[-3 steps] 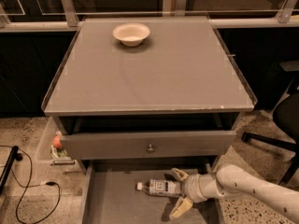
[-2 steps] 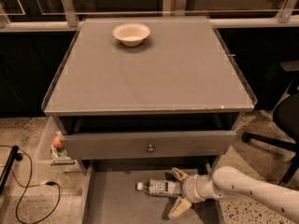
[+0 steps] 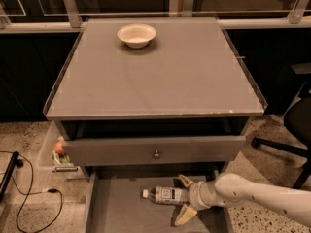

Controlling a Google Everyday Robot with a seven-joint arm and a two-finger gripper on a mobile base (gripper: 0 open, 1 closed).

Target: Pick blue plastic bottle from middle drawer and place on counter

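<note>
The blue plastic bottle [image 3: 163,195] lies on its side on the floor of the open middle drawer [image 3: 116,210], white cap pointing left. My gripper [image 3: 185,198] comes in from the right at drawer level. It is open, with one tan finger [image 3: 184,180] behind the bottle's base end and the other in front of it. The bottle rests on the drawer floor. The counter [image 3: 160,81] is the large grey cabinet top above.
A white bowl [image 3: 136,34] stands at the counter's back. A partly open drawer front with a round knob [image 3: 156,154] overhangs the middle drawer. A side bin with an orange item [image 3: 59,148] hangs at the left. A cable [image 3: 29,198] lies on the floor; a black chair [image 3: 296,125] is at the right.
My arm has shifted slightly left, bringing the open fingers a little further along the bottle's base end. The bottle has not moved.
</note>
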